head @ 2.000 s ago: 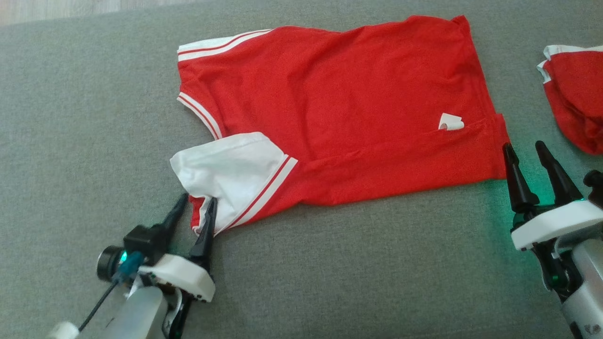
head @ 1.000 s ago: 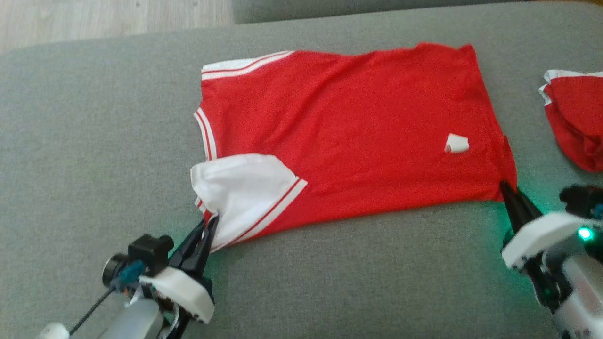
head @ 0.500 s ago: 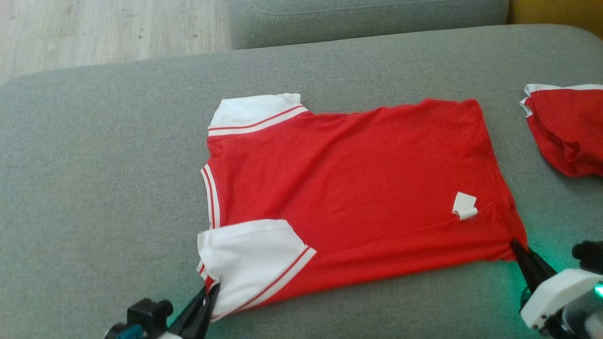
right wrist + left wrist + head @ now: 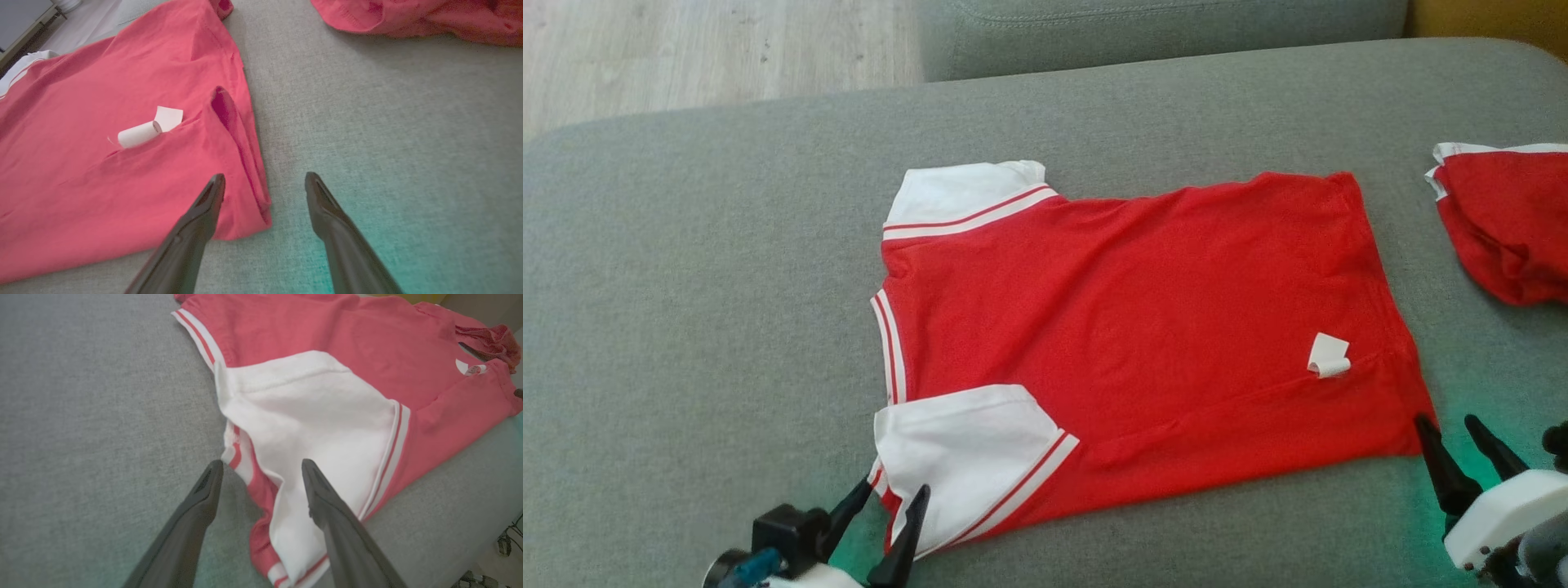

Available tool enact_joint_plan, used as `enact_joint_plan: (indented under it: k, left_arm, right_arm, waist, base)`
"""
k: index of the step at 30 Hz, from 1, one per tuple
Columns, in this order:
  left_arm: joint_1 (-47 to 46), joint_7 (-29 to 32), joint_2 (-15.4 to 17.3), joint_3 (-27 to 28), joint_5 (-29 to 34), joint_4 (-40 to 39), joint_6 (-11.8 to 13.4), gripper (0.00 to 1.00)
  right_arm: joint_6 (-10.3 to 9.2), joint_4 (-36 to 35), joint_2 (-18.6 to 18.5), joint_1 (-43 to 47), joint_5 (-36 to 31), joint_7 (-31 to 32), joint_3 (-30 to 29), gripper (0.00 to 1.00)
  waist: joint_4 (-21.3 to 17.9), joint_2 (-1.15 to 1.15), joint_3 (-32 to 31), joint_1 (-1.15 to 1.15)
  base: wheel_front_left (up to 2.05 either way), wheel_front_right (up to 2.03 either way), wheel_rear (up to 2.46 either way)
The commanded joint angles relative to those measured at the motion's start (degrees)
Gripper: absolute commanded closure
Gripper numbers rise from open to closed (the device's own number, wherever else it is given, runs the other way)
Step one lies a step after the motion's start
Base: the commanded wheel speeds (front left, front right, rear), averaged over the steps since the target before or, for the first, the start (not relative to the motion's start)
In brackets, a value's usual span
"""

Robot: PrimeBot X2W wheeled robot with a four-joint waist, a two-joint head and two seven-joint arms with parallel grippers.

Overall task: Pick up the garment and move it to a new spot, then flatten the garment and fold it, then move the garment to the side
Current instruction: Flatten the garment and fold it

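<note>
A red shirt (image 4: 1143, 327) with white sleeves lies spread on the grey cushion (image 4: 703, 286), collar to the left, hem to the right. A small white tag (image 4: 1329, 357) curls up near the hem. My left gripper (image 4: 890, 496) stands open at the near white sleeve (image 4: 310, 416), its fingers straddling the sleeve's lower edge without closing. Over at the shirt's near right hem corner (image 4: 249, 204), my right gripper (image 4: 1450, 430) is open too, one finger over the cloth and the other over bare cushion.
A second red garment (image 4: 1503, 220) lies bunched at the right edge of the cushion. Behind the cushion rises a grey backrest (image 4: 1160, 28), with wooden floor (image 4: 711, 49) at the far left. Bare cushion stretches left of and in front of the shirt.
Both grippers were shut on the shirt's near sleeve and hem corner and drew it toward me; now both have opened and let go. The camera tilted up meanwhile.
</note>
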Motion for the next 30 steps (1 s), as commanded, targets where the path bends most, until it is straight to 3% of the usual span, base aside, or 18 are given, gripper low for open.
enact_joint_plan:
  k: [1, 8, 11, 15, 21, 26, 30]
  left_arm:
    - [-2.7, -0.2, 1.3, 1.9, 0.5, -1.8, 0.3, 0.0]
    - [-9.5, 4.1, 6.7, 4.8, 1.5, -9.1, 0.6, 0.0]
    - [-16.4, 8.9, 9.6, 6.0, 2.0, -11.5, -0.6, 0.0]
    - [-24.7, 15.2, 10.7, 7.2, -0.3, -11.5, -2.9, 0.0]
    - [-41.9, 28.7, 10.6, 6.8, -5.2, -3.6, -5.6, 0.0]
    - [-51.6, 38.3, 8.8, 6.1, -9.3, 5.8, -6.0, 0.0]
    - [-56.1, 42.7, 8.0, 6.6, -11.2, 13.2, -5.7, 0.0]
  right_arm:
    - [0.39, -2.3, -1.3, 0.7, -1.2, -0.7, -0.5, 0.0]
    - [0.39, -7.5, -0.4, 1.7, -4.6, -0.5, -3.1, 0.0]
    - [0.39, -9.9, -0.2, 1.3, -5.8, 0.2, -3.9, 0.0]
    - [0.39, -12.1, 0.1, 0.6, -7.0, 0.7, -4.7, 0.0]
    - [0.39, -15.3, 0.8, -1.1, -8.8, 1.9, -5.7, 0.0]
    - [0.39, -16.7, 1.4, -2.4, -9.7, 2.0, -5.9, 0.0]
    - [0.39, -17.5, 2.1, -3.9, -10.1, 2.0, -5.3, 0.0]
  waist:
    - [-0.3, 0.0, -0.3, 0.0]
    - [-1.6, 0.0, 0.4, 0.0]
    - [-2.6, 0.0, 2.4, 0.0]
    - [-3.6, 0.0, 5.2, 0.0]
    - [-5.7, 0.0, 11.3, 0.0]
    - [-7.2, 0.0, 14.7, 0.0]
    - [-8.7, 0.0, 17.1, 0.0]
  base:
    - [0.0, 0.0, 0.0]
    - [0.0, 0.0, 0.0]
    - [0.0, 0.0, 0.0]
    - [0.0, 0.0, 0.0]
    - [0.0, 0.0, 0.0]
    - [0.0, 0.0, 0.0]
    - [0.0, 0.0, 0.0]
